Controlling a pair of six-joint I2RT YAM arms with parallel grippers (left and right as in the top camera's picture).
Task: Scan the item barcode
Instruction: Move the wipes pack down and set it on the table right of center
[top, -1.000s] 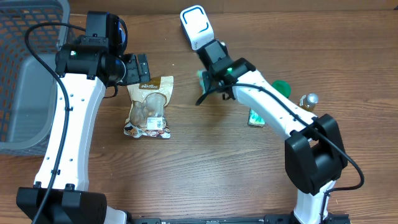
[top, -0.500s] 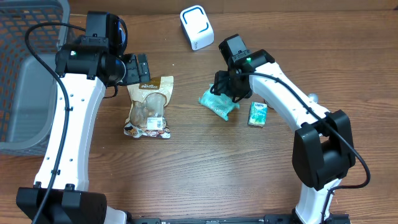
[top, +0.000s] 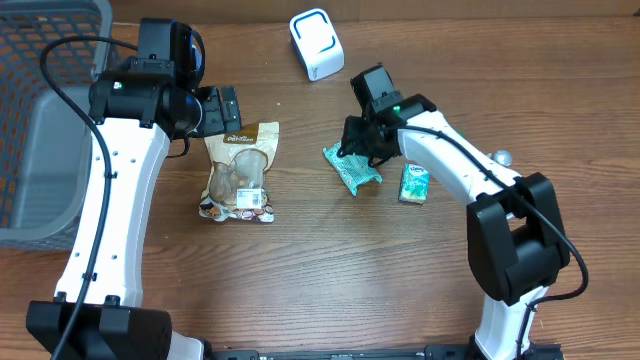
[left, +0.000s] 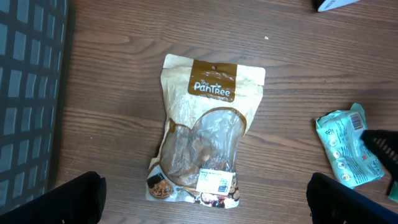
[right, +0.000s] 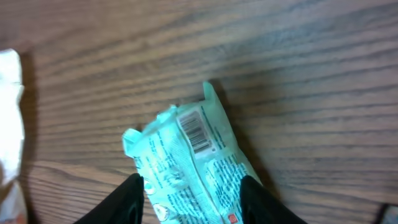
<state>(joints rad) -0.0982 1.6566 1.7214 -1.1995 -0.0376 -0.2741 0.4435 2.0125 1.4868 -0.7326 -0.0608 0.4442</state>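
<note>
Currently right gripper (right: 191, 190) straddles the crinkled teal plastic packet (right: 186, 155), jaws part-spread, grip unconfirmed; packet lies just right of overhead frame centre, long axis diagonal, barcode (right: 194, 132) upward; white boxy scanner (top: 316, 43) sits upper centre, nearest this arm.

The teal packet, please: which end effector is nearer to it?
Right. The right end effector straddles the teal packet, just above it; the left end effector hangs apart, above the snack pouch.
</note>
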